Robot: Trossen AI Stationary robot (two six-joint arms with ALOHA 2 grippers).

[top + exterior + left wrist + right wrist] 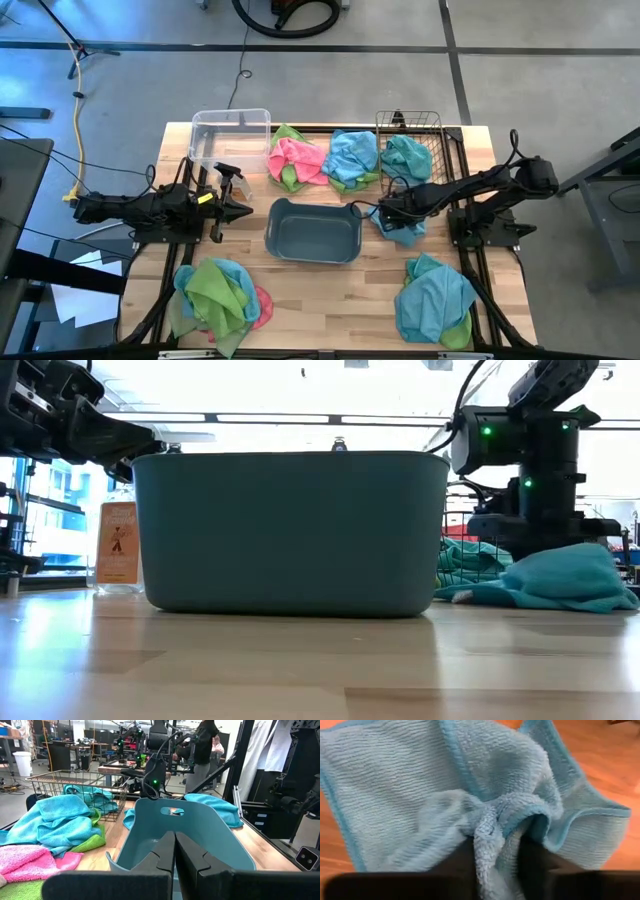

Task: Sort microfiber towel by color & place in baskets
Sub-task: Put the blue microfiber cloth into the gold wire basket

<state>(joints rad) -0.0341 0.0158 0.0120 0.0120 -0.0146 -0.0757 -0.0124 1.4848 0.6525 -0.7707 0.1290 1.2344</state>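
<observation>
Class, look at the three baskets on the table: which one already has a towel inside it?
The wire basket, at the table's far right. A blue towel lies in it, while the clear bin and the grey-blue tub hold nothing.

Overhead, table-level, left wrist cam — shared tub (314, 232)

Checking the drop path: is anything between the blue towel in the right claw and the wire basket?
Nothing visible blocks it. The right claw pinches a blue towel on the table just in front of the wire basket, which already holds a teal towel.
</observation>
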